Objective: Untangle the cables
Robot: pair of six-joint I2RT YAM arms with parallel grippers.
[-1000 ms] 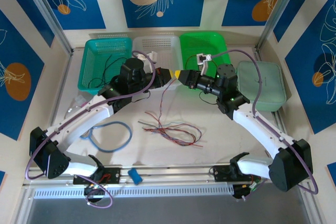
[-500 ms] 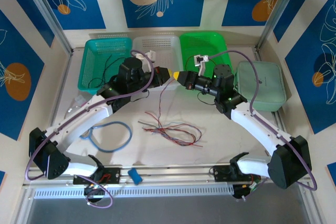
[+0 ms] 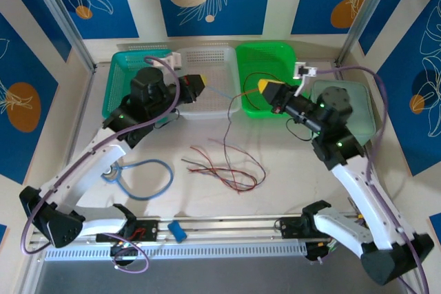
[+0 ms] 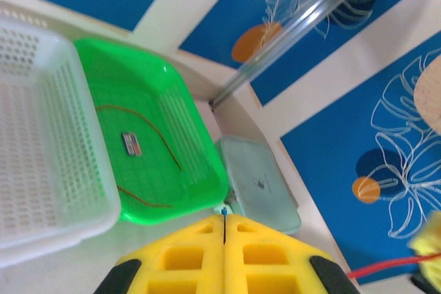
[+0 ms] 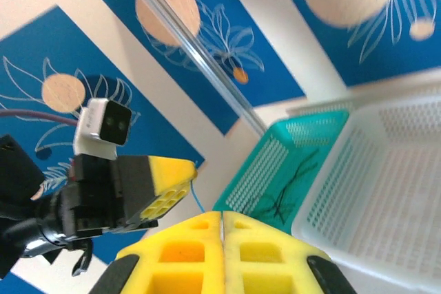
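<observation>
Top view: my left gripper (image 3: 200, 82) is positioned over the white basket (image 3: 217, 56), jaws closed on a pale blue cable (image 3: 217, 93) that runs rightward from the tip. My right gripper (image 3: 262, 87) is positioned over the green basket (image 3: 275, 53), jaws closed on a red cable (image 3: 231, 109) that drops to the table (image 3: 289, 170). The other cables (image 3: 224, 168) lie in a loose tangle at table centre, between my arms. Black strands lie in the teal basket (image 3: 118, 74). A thick blue hose loop (image 3: 146, 162) lies left of the tangle, apart from it. Left wrist view: my yellow fingers (image 4: 186, 253) meet flat, pinching the pale blue cable end at the seam. A brown-orange cable (image 4: 165, 144) lies in the green basket, and the red cable crosses the lower right corner. Right wrist view: my fingers are pressed together; whether a cable sits in the seam cannot be told here.
</observation>
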